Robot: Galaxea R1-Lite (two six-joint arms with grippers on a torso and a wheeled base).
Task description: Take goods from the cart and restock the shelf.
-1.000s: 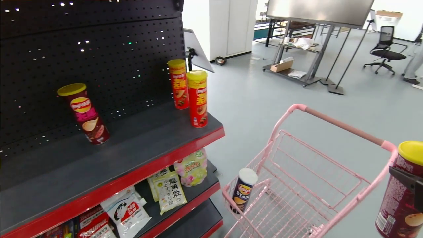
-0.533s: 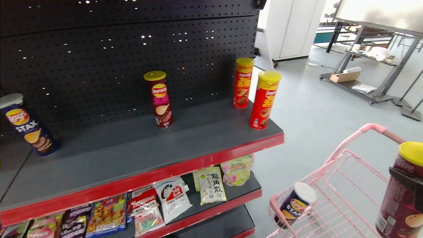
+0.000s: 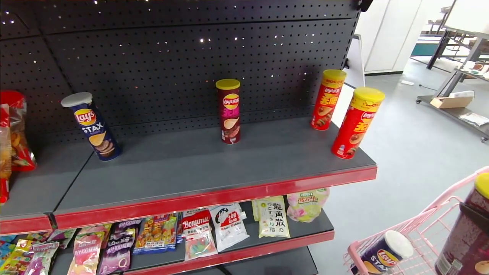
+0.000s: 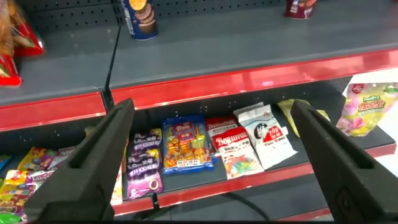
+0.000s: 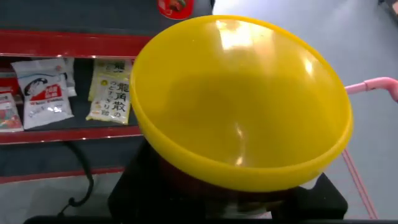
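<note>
Nearest, the right gripper (image 3: 475, 219) clamps a maroon chip can (image 3: 458, 244) with a yellow lid, just beside the pink cart (image 3: 435, 212). The left gripper (image 4: 211, 158) gapes wide and empty. Farther off, the top shelf (image 3: 214, 172) holds four upright cans. Swung in carelessly, the carried can could topple the red can (image 3: 357, 122) at the shelf's end.

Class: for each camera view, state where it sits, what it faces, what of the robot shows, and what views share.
Head view: on the head, facing forward and down at the dark red-edged shelf; right gripper holding a maroon yellow-lidded can.
Left wrist view: on the left wrist, facing the shelf front; open left gripper.
Right wrist view: on the right wrist, looking onto the can's lid; gripper beneath.
Shared: a white snack bag.
</note>
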